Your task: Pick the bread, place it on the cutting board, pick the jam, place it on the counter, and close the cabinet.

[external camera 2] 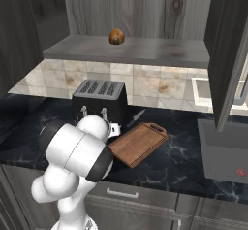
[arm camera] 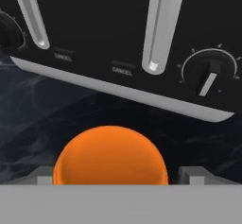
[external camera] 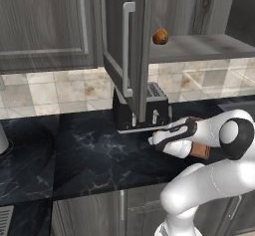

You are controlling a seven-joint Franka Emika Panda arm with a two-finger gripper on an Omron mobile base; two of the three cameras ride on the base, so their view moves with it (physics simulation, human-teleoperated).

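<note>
The gripper (external camera: 152, 140) is low over the counter (external camera: 74, 155) at centre frame in the left base view, directly in front of the toaster (external camera: 143, 105). In the hand view the jam (arm camera: 110, 154) sits at bottom centre between the two fingertips (arm camera: 43, 174), with the toaster's levers and dial close above it. A sliver of gap shows on the jar's right side, so I cannot tell whether the claw is gripping or only flanking it. The step is judged to be setting the jam on the counter: seat its base flat on the marble before letting go, then withdraw without nudging it into the toaster. The bread (external camera 2: 116, 36) sits on the cabinet (external camera 2: 131, 49) shelf at upper centre (not on the cutting board (external camera 2: 138, 144), lower centre), and the door stands open.
</note>
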